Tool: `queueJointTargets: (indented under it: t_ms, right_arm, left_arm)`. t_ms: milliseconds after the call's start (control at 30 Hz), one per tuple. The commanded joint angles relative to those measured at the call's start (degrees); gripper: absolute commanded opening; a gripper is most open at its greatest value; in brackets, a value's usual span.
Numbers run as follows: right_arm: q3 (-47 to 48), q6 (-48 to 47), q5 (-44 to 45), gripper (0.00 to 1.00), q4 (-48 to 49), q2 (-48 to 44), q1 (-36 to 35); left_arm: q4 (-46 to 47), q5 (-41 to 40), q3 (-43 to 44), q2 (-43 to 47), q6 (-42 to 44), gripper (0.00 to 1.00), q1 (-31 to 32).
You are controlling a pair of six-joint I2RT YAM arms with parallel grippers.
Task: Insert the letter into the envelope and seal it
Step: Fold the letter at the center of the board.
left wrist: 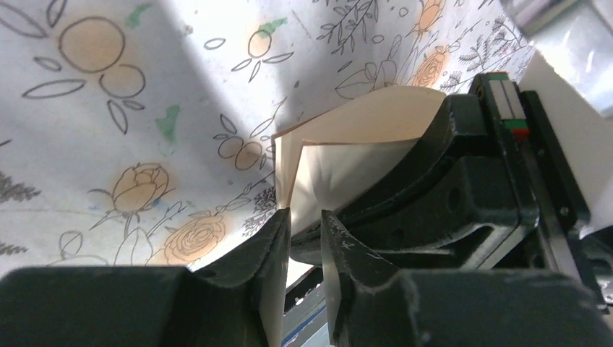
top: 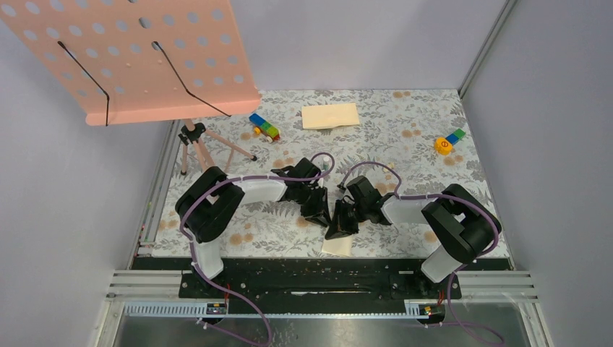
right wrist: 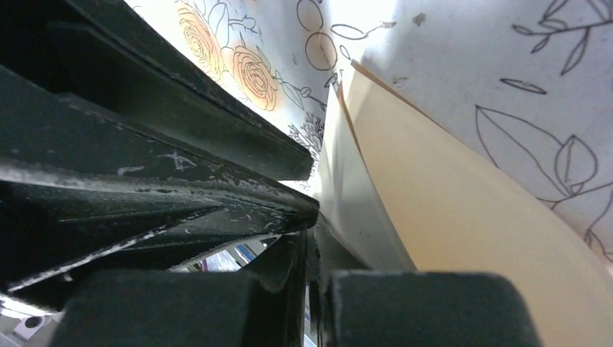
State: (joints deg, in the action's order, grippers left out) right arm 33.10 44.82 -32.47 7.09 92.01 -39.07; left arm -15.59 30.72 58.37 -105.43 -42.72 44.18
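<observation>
The letter (top: pixel 337 247), a pale cream sheet doubled over, sits at the table's near edge between both grippers. My left gripper (top: pixel 318 212) has its tips (left wrist: pixel 306 217) around the letter's (left wrist: pixel 361 119) two spread layers, a small gap left between the fingers. My right gripper (top: pixel 340 225) is shut (right wrist: pixel 316 217) on the same letter (right wrist: pixel 448 210); its black fingers (left wrist: pixel 434 166) press the sheet from the right in the left wrist view. The tan envelope (top: pixel 329 116) lies flat at the far middle of the table, well away from both grippers.
A pink perforated stand (top: pixel 144 58) on a tripod (top: pixel 195 141) overhangs the far left. Toy blocks lie at the back left (top: pixel 264 128) and back right (top: pixel 448 142). The black base rail (top: pixel 318 278) runs just below the letter. Grey walls close in both sides.
</observation>
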Motion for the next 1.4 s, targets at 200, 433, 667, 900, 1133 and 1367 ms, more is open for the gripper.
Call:
queueJointTargets:
  t_ms: [200, 433, 667, 900, 1133, 1367]
  right_arm:
    - [0.0, -0.3, 0.7, 0.00, 0.8, -0.2, -0.3]
    - [-0.1, -0.3, 2.2, 0.00, -1.5, -6.7, -0.3]
    - [1.2, -2.3, 11.6, 0.07, -15.2, -23.7, -0.2]
    - [-2.6, 0.3, 28.6, 0.11, -27.9, -34.9, 0.5]
    - [-5.7, 4.9, 28.9, 0.10, -26.5, -32.1, 1.8]
    - [-2.9, 3.0, 24.9, 0.06, -24.0, -25.3, 1.8]
  left_arm:
    - [-4.4, -3.3, 6.1, -4.5, 0.1, 0.22, 1.8]
    - [-10.6, -8.8, 7.4, -5.6, 1.7, 0.22, 2.3]
    - [-10.3, -8.3, 6.0, -5.0, 2.1, 0.21, 2.2]
    - [-9.6, -7.5, 5.5, -4.4, 1.9, 0.21, 2.3]
    - [-9.6, -7.2, 5.4, -3.3, 2.0, 0.21, 2.3]
    - [-9.6, -7.0, 5.4, -2.9, 2.2, 0.21, 2.2]
